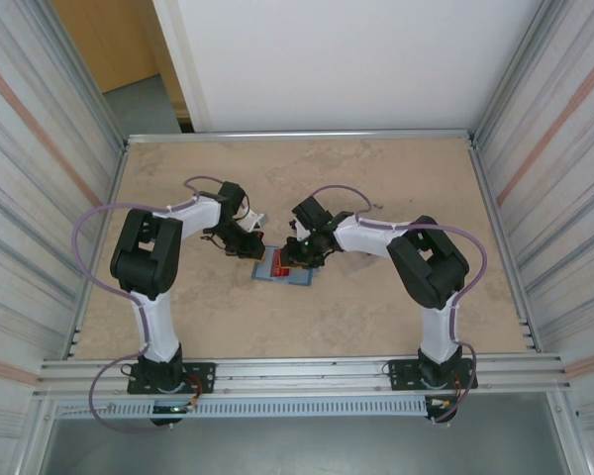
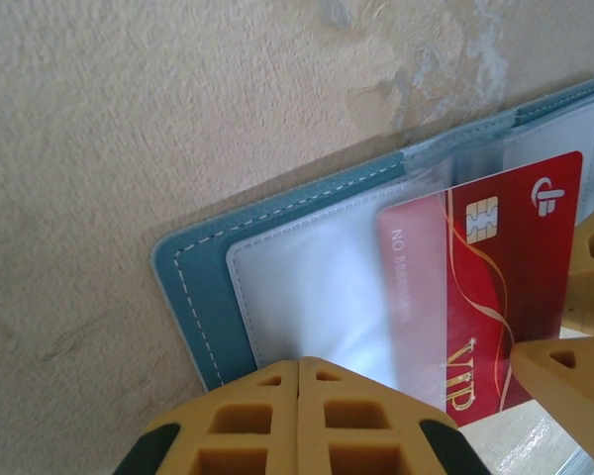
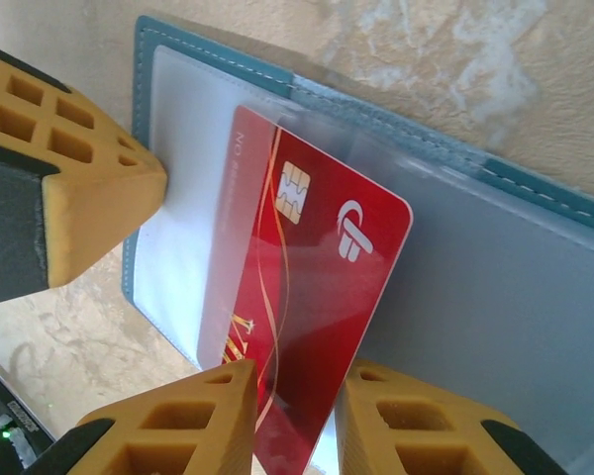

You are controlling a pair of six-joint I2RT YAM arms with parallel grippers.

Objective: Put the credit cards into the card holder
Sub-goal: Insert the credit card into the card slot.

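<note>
One credit card point(image 3: 317, 297), red with a chip and a gold VIP mark, lies only partly inside the open card holder point(image 3: 208, 49). The holder sits near the middle of the table point(image 1: 396, 178), between the two arms. The right end effector point(image 3: 297, 381) has its jaws narrowly apart on either side of the card's VIP end and does not look clamped on it. The left end effector point(image 2: 297, 376) is shut and rests on the outer edge of the holder's left flap, as if to pin it.

With so loose a hold, the card may slide back out or swing askew. A push on a skewed card would likely drive a corner into the edge of the clear sleeve point(image 2: 317, 287) and buckle it. Should the left fingertips slip, the holder could skate across the table instead of taking the card.

The card's long axis runs roughly along the holder's fold, with the chip end pointing away from the right end effector. Its numbered long edge is tucked under the sleeve on the left half, and the other long edge lies outside.
</note>
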